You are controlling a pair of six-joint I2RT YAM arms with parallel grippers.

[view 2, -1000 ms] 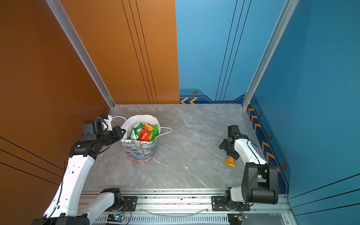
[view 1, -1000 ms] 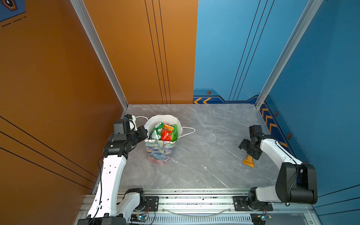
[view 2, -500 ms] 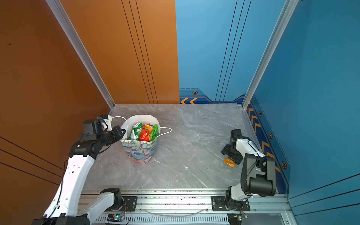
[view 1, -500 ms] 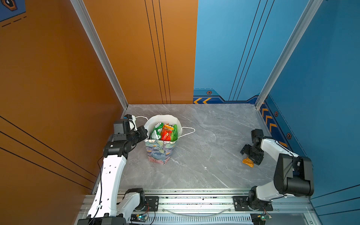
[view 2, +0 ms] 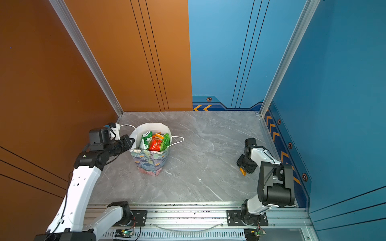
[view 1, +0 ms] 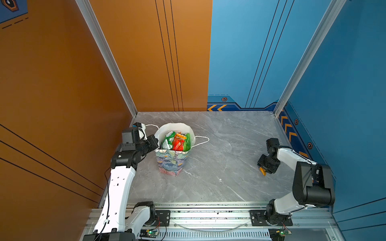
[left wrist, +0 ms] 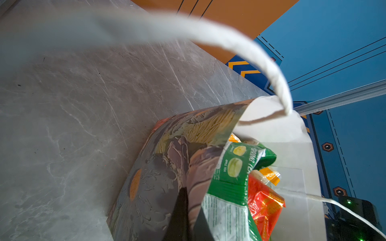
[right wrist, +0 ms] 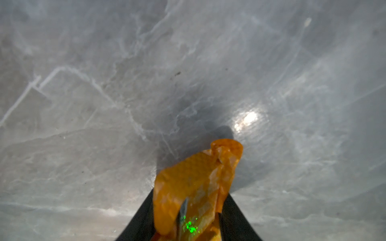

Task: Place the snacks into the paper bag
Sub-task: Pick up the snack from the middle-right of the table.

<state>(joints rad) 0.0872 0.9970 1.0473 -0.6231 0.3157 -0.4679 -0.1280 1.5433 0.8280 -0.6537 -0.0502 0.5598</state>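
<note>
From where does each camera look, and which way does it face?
Top views: high above the front rail, looking down at the table; left arm and right arm show.
Left wrist: on the left arm, facing the paper bag; the left tool pinches its rim.
Right wrist: on the right arm, facing the table; the right tool grips the yellow-orange packet.
Shared: top views also show bag and packet.

- A floral paper bag (view 1: 173,161) is seen upright on the grey marble table (view 1: 219,183), with green, red and orange packets (view 1: 177,143) standing in its white mouth.
- The left gripper (view 1: 155,144) is set against the bag's rim.
- A white cord handle (view 1: 202,140) is draped outward on the opposite side.
- The right gripper (view 1: 264,168) is lowered to the table, well apart from the bag, with a small orange packet (view 1: 263,172) showing at its tip.
</note>
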